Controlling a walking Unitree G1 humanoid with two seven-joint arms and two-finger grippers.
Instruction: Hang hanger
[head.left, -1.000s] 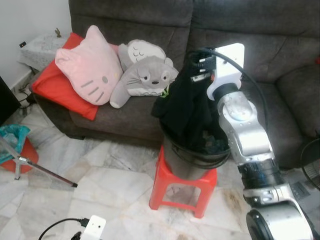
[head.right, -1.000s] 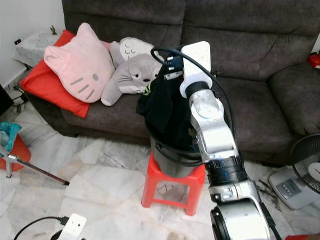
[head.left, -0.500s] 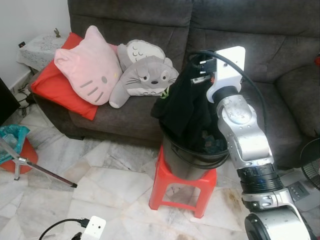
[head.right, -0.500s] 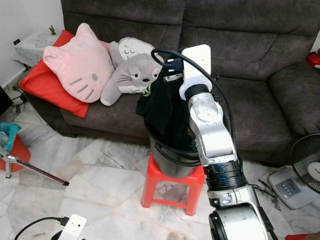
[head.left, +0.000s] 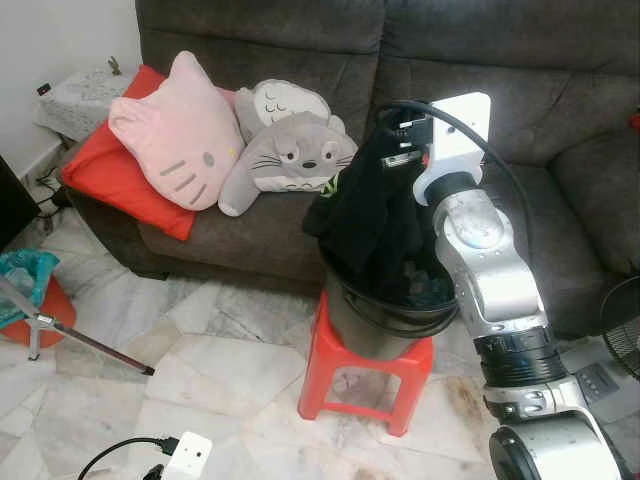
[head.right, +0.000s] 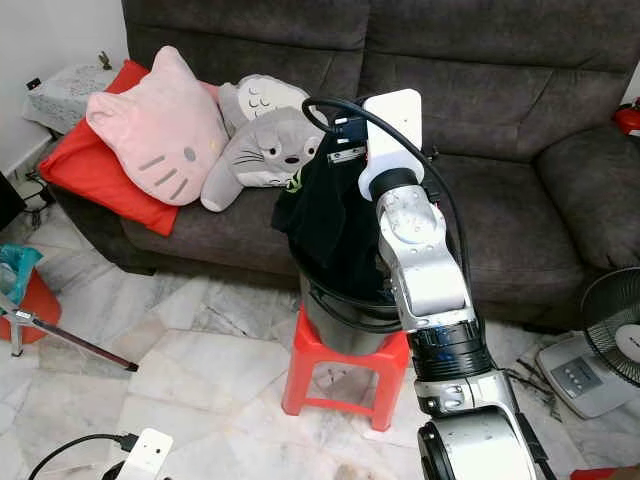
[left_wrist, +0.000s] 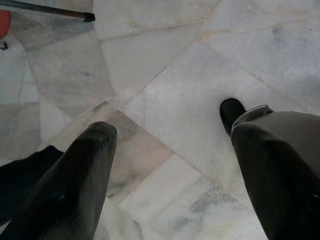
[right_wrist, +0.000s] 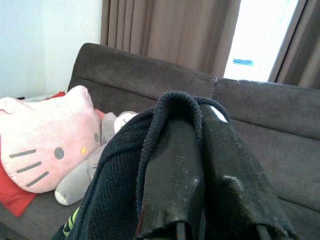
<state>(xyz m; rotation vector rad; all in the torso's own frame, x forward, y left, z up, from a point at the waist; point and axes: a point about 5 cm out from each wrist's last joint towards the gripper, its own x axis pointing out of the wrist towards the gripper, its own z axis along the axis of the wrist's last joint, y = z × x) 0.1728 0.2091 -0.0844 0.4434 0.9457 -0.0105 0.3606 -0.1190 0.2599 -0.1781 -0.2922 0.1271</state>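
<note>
- Up above a black bucket (head.left: 385, 322), the right gripper (right_wrist: 210, 170) has its two black fingers (right_wrist: 172, 175) pressed together on a black knitted garment (head.left: 370, 215), whose ribbed edge folds over the fingertips.
- From that grip the garment hangs down, and its lower part goes into the bucket's mouth.
- A small patch of green shows on the garment's side nearest the plush toys.
- No hanger can be made out; whether one is wrapped inside the cloth cannot be told.
- The bucket stands on a red plastic stool (head.left: 360, 385), which rests on a pale marble-tiled floor (head.left: 220, 360) just in front of a dark grey sofa (head.left: 540, 90).
- On the sofa's left end lie a red cushion (head.left: 105, 170), a pink cat-face cushion (head.left: 185, 135) leaning on it, and a grey plush toy (head.left: 285, 155) beside that.
- The right arm (head.left: 490, 280), silver with a white wrist block and a black cable looping over it, reaches up and forward from the lower right.
- The left gripper (left_wrist: 170, 175) hangs low over the floor tiles, fingers spread wide with nothing between them.
- A fan (head.right: 612, 340) stands at the right edge, and a tripod leg (head.left: 85, 345) crosses the floor at the left.
</note>
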